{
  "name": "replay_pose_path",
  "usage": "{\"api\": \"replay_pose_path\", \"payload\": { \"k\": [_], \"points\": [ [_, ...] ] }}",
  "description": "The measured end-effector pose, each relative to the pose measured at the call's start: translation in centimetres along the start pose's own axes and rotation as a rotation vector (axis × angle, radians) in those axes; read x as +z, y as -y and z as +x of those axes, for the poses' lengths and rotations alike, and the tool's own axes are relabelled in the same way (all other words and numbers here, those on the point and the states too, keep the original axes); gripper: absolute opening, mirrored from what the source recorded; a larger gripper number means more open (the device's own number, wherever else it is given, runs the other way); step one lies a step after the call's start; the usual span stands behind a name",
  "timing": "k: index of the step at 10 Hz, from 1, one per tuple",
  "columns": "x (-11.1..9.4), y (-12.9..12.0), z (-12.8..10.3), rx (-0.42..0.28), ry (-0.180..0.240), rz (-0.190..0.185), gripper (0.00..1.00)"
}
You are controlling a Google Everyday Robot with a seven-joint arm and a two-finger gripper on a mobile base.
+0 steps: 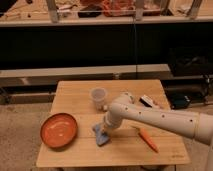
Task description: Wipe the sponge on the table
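Note:
The pale blue sponge (101, 135) lies flat on the light-wood table (75, 152), left of centre toward the front. My gripper (106, 129) comes in from the right on a white arm and grips the sponge. Part of the sponge is hidden beneath it.
An orange bowl (59, 130) sits at the table's front left. A clear cup (98, 98) stands just behind the gripper. An orange carrot-like piece (148, 139) lies to the right, and a black-and-white block (148, 102) at the back right. A long grey shelf (60, 73) runs behind.

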State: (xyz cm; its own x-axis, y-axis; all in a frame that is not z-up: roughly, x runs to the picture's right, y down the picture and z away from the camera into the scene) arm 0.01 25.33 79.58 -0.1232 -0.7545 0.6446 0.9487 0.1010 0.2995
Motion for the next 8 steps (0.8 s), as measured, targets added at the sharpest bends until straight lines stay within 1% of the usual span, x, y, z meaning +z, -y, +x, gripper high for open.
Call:
{"api": "replay_pose_path", "payload": {
  "k": [2,4,6,7,8],
  "points": [
    [0.4,0.3,-2.2,-0.025,0.02,-0.001,0.0],
    [0.2,-0.4,-5.0,-0.024,0.021,0.0,0.0],
    [-0.4,-1.8,-7.0,-0.01,0.011,-0.006,0.0],
    [-0.9,-3.0,-8.3,0.008,0.005,-0.013,0.0],
    [-1.2,-3.6,-9.2,0.02,0.002,-0.018,0.0]
  ]
}}
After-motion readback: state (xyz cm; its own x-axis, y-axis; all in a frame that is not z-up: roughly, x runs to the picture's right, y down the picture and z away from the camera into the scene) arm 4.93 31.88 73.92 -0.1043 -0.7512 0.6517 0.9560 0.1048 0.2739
